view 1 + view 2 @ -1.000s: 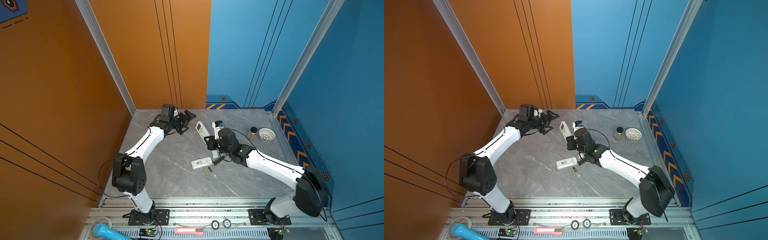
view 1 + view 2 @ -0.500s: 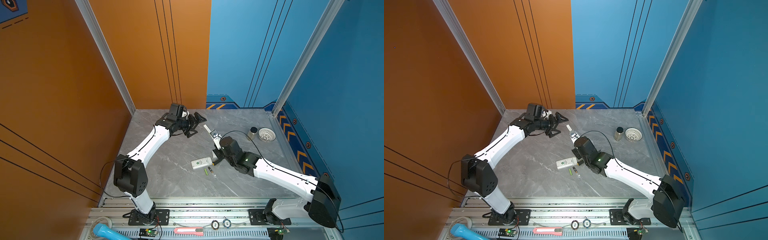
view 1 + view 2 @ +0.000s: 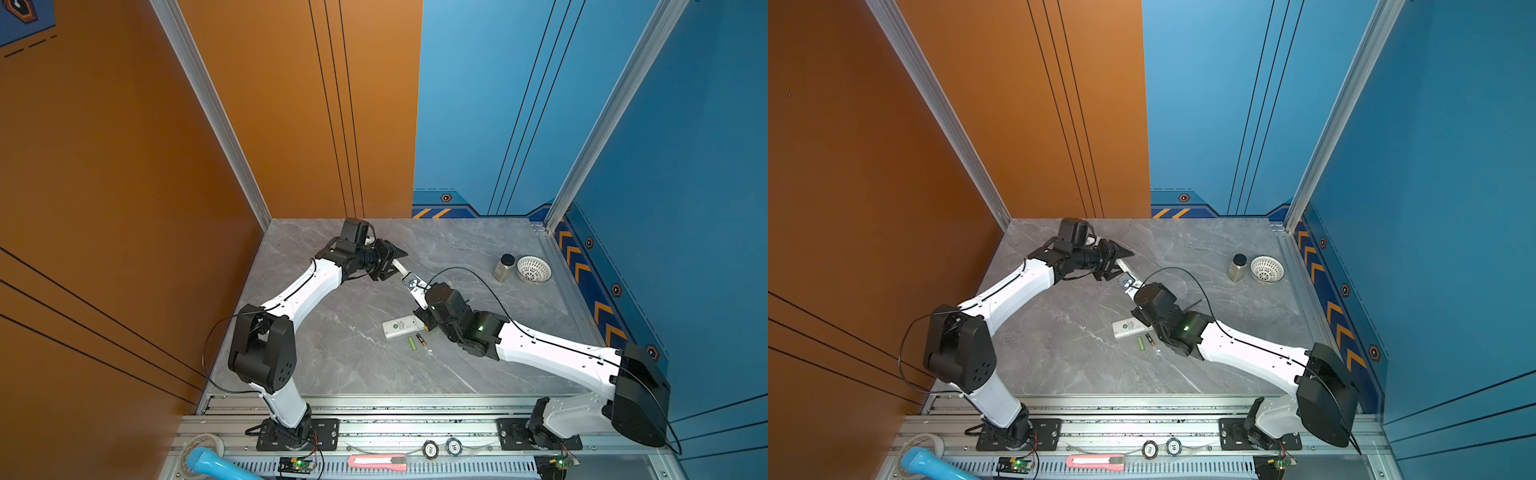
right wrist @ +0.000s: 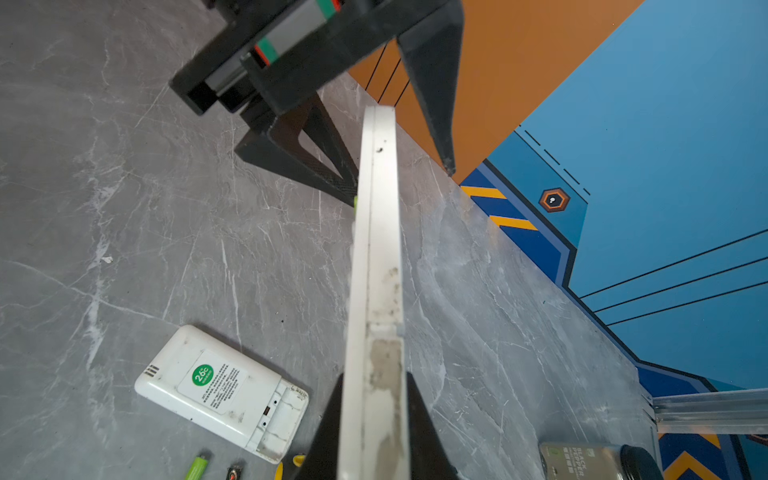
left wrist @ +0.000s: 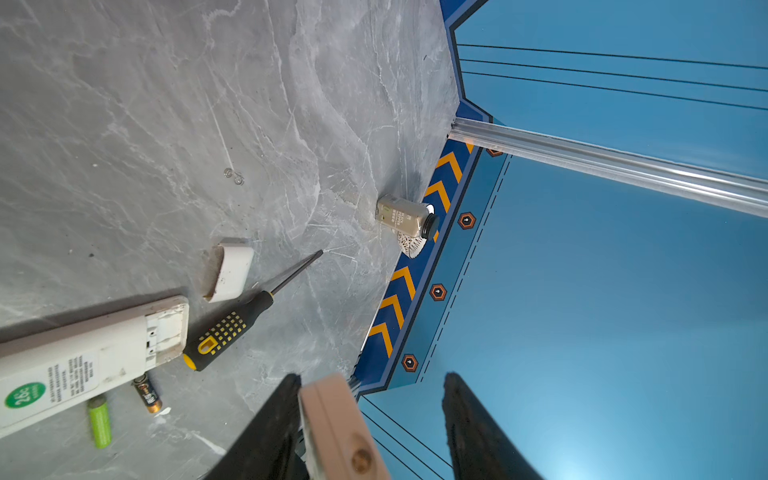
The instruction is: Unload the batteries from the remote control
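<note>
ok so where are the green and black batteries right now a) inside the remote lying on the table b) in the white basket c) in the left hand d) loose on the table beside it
d: the green battery and the black battery lie loose on the table beside the white remote.

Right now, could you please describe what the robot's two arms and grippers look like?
Both the left arm and right arm have white links between bulky black joint housings, each trailed by a thin black cable. A green light glows near the right wrist. The left gripper and right gripper are black, with tapering triangular fingers.
</note>
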Controlling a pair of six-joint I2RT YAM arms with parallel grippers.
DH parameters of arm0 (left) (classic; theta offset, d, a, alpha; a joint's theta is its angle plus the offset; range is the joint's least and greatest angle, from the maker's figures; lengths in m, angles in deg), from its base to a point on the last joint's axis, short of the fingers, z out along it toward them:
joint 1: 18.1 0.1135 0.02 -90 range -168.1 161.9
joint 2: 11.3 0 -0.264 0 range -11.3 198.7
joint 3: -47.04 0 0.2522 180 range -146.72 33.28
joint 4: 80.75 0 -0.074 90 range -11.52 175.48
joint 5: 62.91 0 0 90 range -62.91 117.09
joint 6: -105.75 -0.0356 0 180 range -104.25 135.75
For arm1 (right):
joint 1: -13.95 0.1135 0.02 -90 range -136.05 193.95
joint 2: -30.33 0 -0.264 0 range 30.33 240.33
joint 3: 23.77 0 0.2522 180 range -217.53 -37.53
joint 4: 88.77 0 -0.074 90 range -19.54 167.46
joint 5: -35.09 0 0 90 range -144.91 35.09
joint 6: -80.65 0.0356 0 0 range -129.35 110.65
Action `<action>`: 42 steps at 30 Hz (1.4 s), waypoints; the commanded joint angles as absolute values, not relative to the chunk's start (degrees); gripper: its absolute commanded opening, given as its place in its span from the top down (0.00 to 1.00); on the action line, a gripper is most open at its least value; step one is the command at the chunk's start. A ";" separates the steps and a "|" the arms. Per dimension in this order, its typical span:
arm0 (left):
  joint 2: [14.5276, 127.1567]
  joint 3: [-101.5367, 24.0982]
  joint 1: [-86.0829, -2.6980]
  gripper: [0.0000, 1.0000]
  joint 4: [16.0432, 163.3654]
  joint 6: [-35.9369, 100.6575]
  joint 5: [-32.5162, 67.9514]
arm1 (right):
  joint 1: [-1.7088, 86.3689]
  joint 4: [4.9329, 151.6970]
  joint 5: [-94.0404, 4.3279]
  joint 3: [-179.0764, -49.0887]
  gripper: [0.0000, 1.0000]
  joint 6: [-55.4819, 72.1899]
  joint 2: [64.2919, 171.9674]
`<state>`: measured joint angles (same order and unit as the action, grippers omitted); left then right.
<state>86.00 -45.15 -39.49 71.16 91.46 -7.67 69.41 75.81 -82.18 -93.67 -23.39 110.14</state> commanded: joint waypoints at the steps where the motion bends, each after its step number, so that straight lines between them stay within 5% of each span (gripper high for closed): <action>1: 85.83 -42.72 -39.55 0.53 77.67 95.08 -10.08 | 70.62 77.46 -83.90 -94.44 1.00 -25.39 111.55; 5: 86.10 -42.74 -39.63 0.77 77.99 95.45 -11.38 | 71.75 77.64 -84.79 -94.39 0.97 -28.51 112.97; 8: 86.26 -42.49 -39.64 0.85 77.92 95.53 -12.08 | 72.60 77.55 -84.69 -94.77 0.90 -31.94 113.81; 12: 85.84 -40.43 -38.70 0.94 79.96 96.76 -12.57 | 73.76 76.75 -87.74 -95.60 0.42 -32.84 113.77; 15: 85.23 -39.05 -36.53 0.96 81.70 96.94 -12.11 | 75.69 72.21 -88.52 -96.02 0.29 -29.69 110.64; 23: 84.73 -35.00 -28.94 1.00 89.13 87.99 -3.70 | 77.82 70.58 -71.69 -92.86 0.06 12.18 100.64; 28: 85.96 -27.12 -27.96 1.00 108.31 79.11 -0.88 | 63.89 69.84 -53.84 -100.13 0.09 44.24 111.87; 34: 95.01 -17.35 -26.53 1.00 143.49 88.46 -0.36 | 61.07 88.64 -46.26 -101.17 0.13 54.02 122.74; 42: 97.76 -15.67 -26.80 1.00 149.79 88.28 0.10 | 58.09 98.77 -46.16 -97.13 0.18 60.67 129.05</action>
